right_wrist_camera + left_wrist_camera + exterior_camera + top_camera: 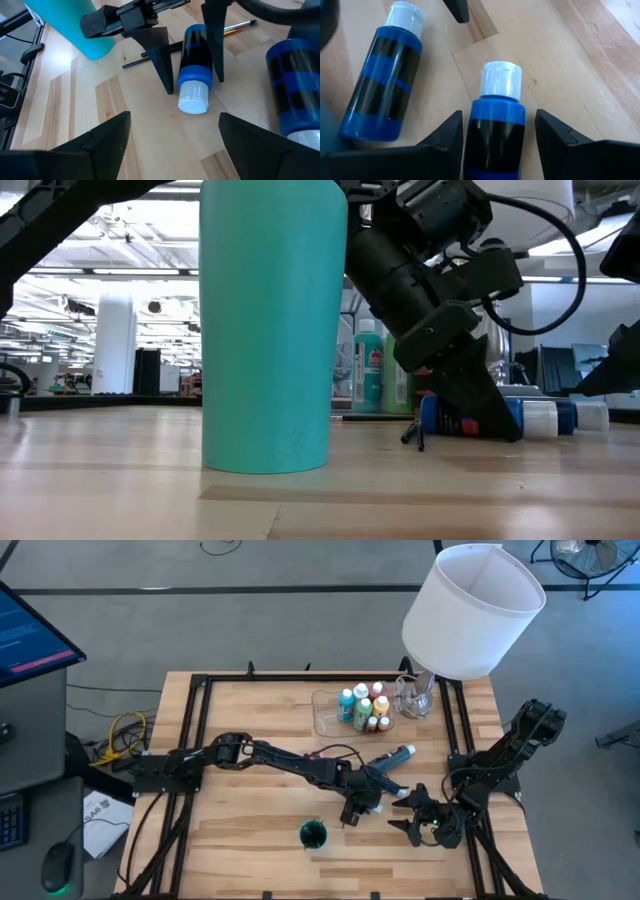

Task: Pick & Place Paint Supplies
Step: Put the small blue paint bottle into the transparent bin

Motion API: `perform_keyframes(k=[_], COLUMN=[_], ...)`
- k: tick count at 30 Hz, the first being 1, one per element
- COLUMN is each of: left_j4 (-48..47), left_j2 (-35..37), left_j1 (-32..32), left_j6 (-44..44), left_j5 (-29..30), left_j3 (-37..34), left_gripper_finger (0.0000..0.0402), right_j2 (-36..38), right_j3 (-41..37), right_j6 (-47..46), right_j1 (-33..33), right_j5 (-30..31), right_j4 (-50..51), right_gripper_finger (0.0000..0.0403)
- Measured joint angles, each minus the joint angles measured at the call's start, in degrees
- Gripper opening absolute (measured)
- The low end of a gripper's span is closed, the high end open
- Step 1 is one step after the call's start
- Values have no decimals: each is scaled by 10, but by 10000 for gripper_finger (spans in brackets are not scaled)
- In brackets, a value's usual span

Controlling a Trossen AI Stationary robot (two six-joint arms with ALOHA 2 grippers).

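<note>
Judging by the bottles (364, 706) already in your tray (322, 720), you're partway: left gripper (498, 145) straddles a lying blue bottle (496, 125), fingers unclosed; a second blue bottle (380, 85) waits beside; right gripper (172, 132) open.

Bright, even overhead light on the pale wooden counter (250, 840); soft shadows; the tall teal cylindrical cup (265, 330) looms slightly blurred.

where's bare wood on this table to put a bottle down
Free: the left half of the table, behind the left arm, and the front left corner beside the teal cup. Crowded: the back right, with the clear tray of bottles and the lampshade, and the front right around both jaws and the two blue bottles.
</note>
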State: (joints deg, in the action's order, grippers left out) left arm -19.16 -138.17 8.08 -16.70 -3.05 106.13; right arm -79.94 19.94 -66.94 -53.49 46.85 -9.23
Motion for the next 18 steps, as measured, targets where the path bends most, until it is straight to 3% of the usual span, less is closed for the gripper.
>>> perform_keyframes(k=[18], left_j4=[8], left_j2=[0], left_j1=[0], left_j6=[9], left_j5=[-1], left_j3=[0], left_gripper_finger=[54], right_j2=[0], right_j3=[0], right_j6=[0], right_j1=[0], right_j5=[0], right_j4=[0], right_gripper_finger=[297])
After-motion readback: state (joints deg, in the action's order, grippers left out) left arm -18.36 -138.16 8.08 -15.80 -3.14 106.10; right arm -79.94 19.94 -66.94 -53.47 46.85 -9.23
